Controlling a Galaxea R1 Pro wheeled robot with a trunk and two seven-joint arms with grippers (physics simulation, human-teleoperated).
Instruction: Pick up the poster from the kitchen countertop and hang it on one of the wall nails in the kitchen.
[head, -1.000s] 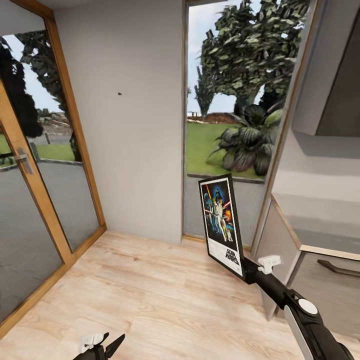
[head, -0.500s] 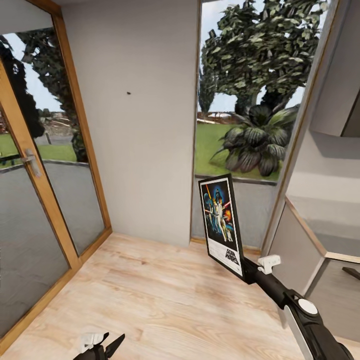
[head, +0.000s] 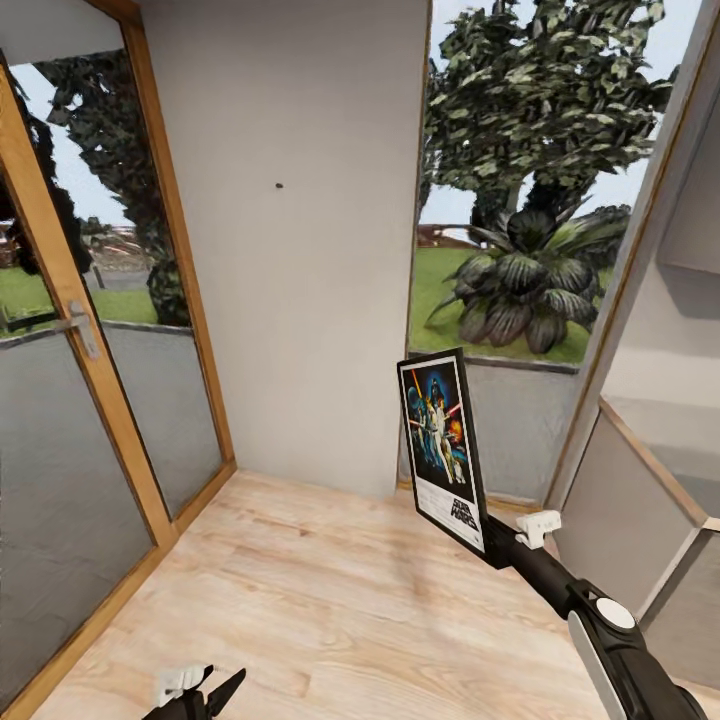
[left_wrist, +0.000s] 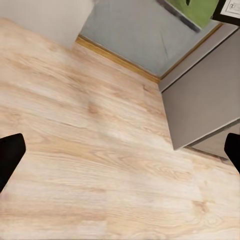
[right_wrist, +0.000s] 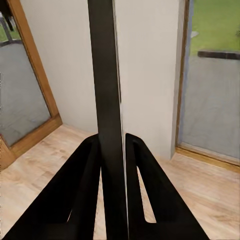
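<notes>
The Star Wars poster (head: 442, 448) stands upright in the air, held by its lower corner in my right gripper (head: 492, 540), which is shut on it. In the right wrist view the poster (right_wrist: 106, 100) shows edge-on as a dark strip between the two black fingers (right_wrist: 82, 190). High on the pale grey wall ahead sits the wall nail (head: 278, 185), a tiny dark dot up and to the left of the poster. My left gripper (head: 200, 690) hangs low over the wooden floor, open; its fingertips (left_wrist: 10, 157) show at the edges of the left wrist view.
A glass door with a wooden frame (head: 95, 370) stands on the left. A tall window (head: 530, 200) with trees outside is right of the wall panel. A grey cabinet side (head: 620, 510) with a worktop edge is at the right. Light wooden floor (head: 300, 600) lies below.
The whole head view has shifted: wall, nail and window slid to the right and the cabinet moved towards the picture's edge. Both arms and the poster keep their places in the view.
</notes>
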